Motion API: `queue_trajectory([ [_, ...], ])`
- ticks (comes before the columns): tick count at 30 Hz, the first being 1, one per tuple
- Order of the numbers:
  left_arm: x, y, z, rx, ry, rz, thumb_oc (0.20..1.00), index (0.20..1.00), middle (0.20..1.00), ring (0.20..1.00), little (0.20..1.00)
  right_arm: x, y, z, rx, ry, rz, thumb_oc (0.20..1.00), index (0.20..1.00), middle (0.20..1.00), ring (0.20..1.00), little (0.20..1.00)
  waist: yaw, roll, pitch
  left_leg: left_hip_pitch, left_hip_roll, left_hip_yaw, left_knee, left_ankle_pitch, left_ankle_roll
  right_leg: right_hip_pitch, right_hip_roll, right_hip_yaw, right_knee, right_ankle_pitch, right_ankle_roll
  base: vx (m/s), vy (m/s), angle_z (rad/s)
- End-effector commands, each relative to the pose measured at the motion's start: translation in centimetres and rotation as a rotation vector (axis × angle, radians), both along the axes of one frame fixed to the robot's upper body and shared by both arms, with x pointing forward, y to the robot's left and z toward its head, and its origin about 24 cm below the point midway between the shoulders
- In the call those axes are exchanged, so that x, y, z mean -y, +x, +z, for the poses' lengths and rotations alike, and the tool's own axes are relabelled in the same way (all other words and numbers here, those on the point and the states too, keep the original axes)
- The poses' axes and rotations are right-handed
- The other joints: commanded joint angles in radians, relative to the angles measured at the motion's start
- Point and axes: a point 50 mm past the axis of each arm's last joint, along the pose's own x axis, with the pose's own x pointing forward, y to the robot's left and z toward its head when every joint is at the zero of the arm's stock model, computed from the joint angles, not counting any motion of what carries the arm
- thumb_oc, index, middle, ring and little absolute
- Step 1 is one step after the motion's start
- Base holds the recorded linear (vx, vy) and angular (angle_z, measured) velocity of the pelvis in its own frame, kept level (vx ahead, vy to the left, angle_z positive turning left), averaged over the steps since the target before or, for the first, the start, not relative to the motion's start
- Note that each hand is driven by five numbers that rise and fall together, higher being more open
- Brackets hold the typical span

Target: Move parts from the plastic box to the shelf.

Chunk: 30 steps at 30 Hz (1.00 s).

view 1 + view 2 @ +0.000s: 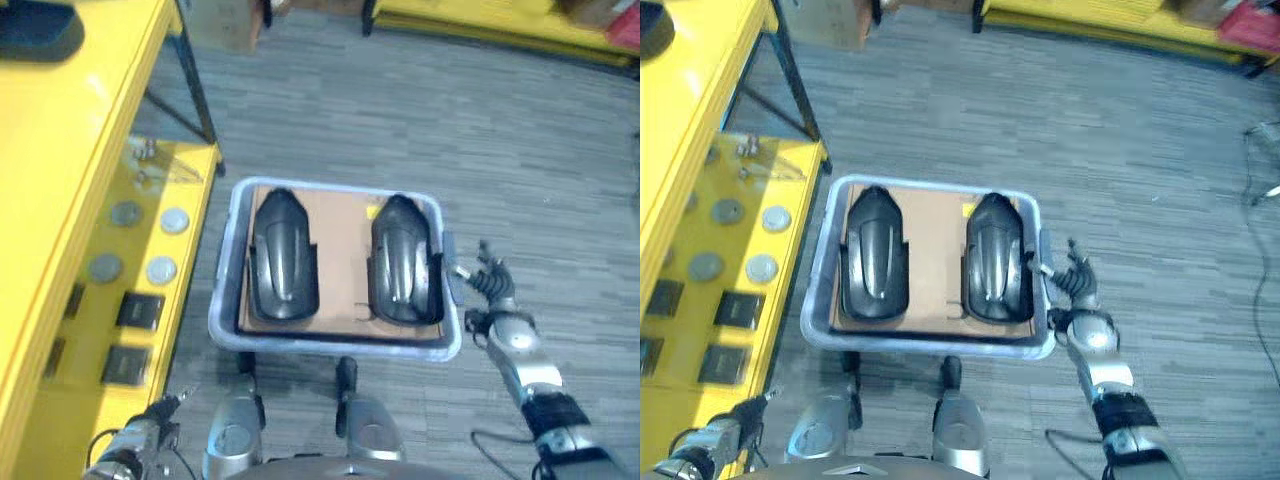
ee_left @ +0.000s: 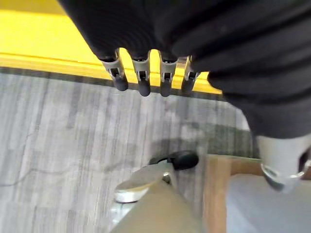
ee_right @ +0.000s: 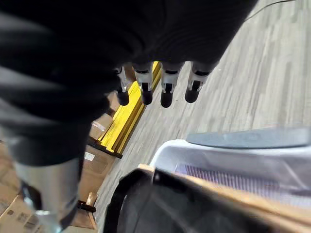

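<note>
Resting side by side in the box [image 1: 228, 300]: two black parts, neither hand on them.

Shelf [image 1: 70, 200] runs along 9 o'clock, discs and dark blocks on its lower level. Left hand [image 1: 150, 415] hangs at 7 o'clock, fingers straight and empty. Left part [image 1: 282, 255] and right part [image 1: 402, 258] lie on cardboard [image 1: 340, 240]. Right hand [image 1: 492, 282] is just beside the box's 3 o'clock rim, fingers spread, holding nothing.

- No words, numbers or signs can be made out anywhere
- The small yellow patch [image 1: 372, 212] on the cardboard sheet [image 1: 340, 250] in the plastic box [image 1: 226, 300] is too small to read
- The white label [image 3: 89, 156] on a cardboard carton [image 3: 97, 167] is too blurred to read
</note>
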Motion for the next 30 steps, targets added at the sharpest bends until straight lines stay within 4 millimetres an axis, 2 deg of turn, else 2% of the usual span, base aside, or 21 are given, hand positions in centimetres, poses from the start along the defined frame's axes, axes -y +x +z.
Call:
queue_trajectory([
  [1,1.1,-1.0,-0.9,-0.069,-0.015,-0.046,1.000,1.000,1.000,1.000,1.000,1.1,-0.2,1.4,0.000,-0.058,-0.082,1.000,1.000,1.000,1.000,1.000,-0.015,-0.033,-0.058,0.044,-0.049,-0.018,0.108,-0.170,0.005,0.042,-0.011,0.008,0.036,-0.102,-0.010,-0.14,-0.066,-0.10],
  [2,1.8,-0.5,-0.8,-0.046,-0.038,-0.066,1.000,1.000,1.000,1.000,1.000,1.5,0.4,2.1,-0.023,-0.077,-0.094,1.000,1.000,1.000,1.000,1.000,-0.012,-0.026,-0.047,0.039,-0.052,-0.022,0.089,-0.158,-0.001,0.037,-0.011,0.001,0.025,-0.100,-0.014,-0.07,0.003,-0.13],
  [5,2.6,0.4,-0.7,-0.001,-0.064,-0.089,1.000,1.000,1.000,1.000,1.000,2.3,1.2,2.2,-0.132,-0.091,-0.048,1.000,1.000,1.000,1.000,1.000,-0.004,-0.008,-0.025,0.035,-0.063,-0.034,0.056,-0.143,-0.007,0.019,-0.019,-0.017,0.015,-0.088,-0.013,-0.04,0.067,0.11],
  [7,2.6,1.3,-0.2,0.041,-0.065,-0.116,1.000,1.000,1.000,1.000,1.000,2.1,1.6,1.3,-0.240,-0.114,0.019,1.000,1.000,1.000,1.000,1.000,0.006,0.001,-0.007,0.025,-0.072,-0.043,0.050,-0.138,-0.006,-0.003,-0.027,-0.028,0.018,-0.081,-0.013,-0.03,0.058,0.00],
  [11,2.4,2.5,0.4,0.087,-0.062,-0.116,1.000,1.000,1.000,1.000,1.000,1.9,1.8,0.5,-0.301,-0.102,0.066,1.000,1.000,1.000,1.000,1.000,0.010,0.004,0.006,0.018,-0.080,-0.046,0.047,-0.140,-0.005,-0.019,-0.033,-0.034,0.023,-0.078,-0.010,-0.01,0.011,0.09],
  [13,2.3,3.9,1.1,0.132,-0.063,-0.120,1.000,1.000,1.000,1.000,1.000,1.3,1.8,-0.4,-0.328,-0.074,0.119,1.000,1.000,1.000,1.000,1.000,0.012,0.007,0.016,0.015,-0.084,-0.049,0.034,-0.137,-0.006,-0.032,-0.034,-0.041,0.030,-0.079,-0.008,-0.03,0.029,0.22],
  [19,3.0,4.6,1.4,0.155,-0.070,-0.147,1.000,1.000,1.000,1.000,1.000,0.7,1.5,-0.4,-0.195,-0.060,0.007,1.000,1.000,1.000,1.000,1.000,0.005,0.010,0.020,0.030,-0.085,-0.043,0.012,-0.134,-0.007,-0.039,-0.027,-0.045,0.028,-0.073,-0.006,-0.01,0.018,0.07],
  [23,3.7,4.0,0.9,0.141,-0.081,-0.149,1.000,1.000,1.000,1.000,1.000,0.2,1.1,1.9,0.007,-0.075,-0.085,1.000,1.000,1.000,1.000,1.000,-0.016,0.007,0.010,0.057,-0.081,-0.030,0.000,-0.140,-0.005,-0.030,-0.021,-0.034,0.028,-0.072,-0.004,-0.01,0.019,0.00],
  [26,3.9,3.6,0.7,0.130,-0.084,-0.139,1.000,1.000,1.000,1.000,1.000,0.2,0.9,3.3,0.083,-0.089,-0.108,1.000,1.000,1.000,1.000,1.000,-0.026,0.003,0.002,0.069,-0.079,-0.023,-0.003,-0.142,-0.005,-0.025,-0.021,-0.028,0.029,-0.071,-0.003,0.00,0.000,0.00],
  [28,4.0,3.3,0.5,0.120,-0.087,-0.125,1.000,1.000,1.000,1.000,1.000,0.2,0.5,5.1,0.170,-0.104,-0.111,1.000,1.000,1.000,1.000,1.000,-0.039,-0.001,-0.009,0.084,-0.075,-0.016,-0.006,-0.145,-0.005,-0.017,-0.020,-0.021,0.027,-0.070,-0.001,0.01,0.025,-0.05],
  [30,4.0,3.1,0.4,0.117,-0.089,-0.121,1.000,1.000,1.000,1.000,1.000,0.1,0.3,5.7,0.195,-0.111,-0.108,1.000,1.000,1.000,1.000,1.000,-0.042,-0.002,-0.012,0.089,-0.074,-0.014,-0.007,-0.146,-0.005,-0.014,-0.020,-0.019,0.026,-0.070,-0.001,0.01,0.017,-0.07],
])
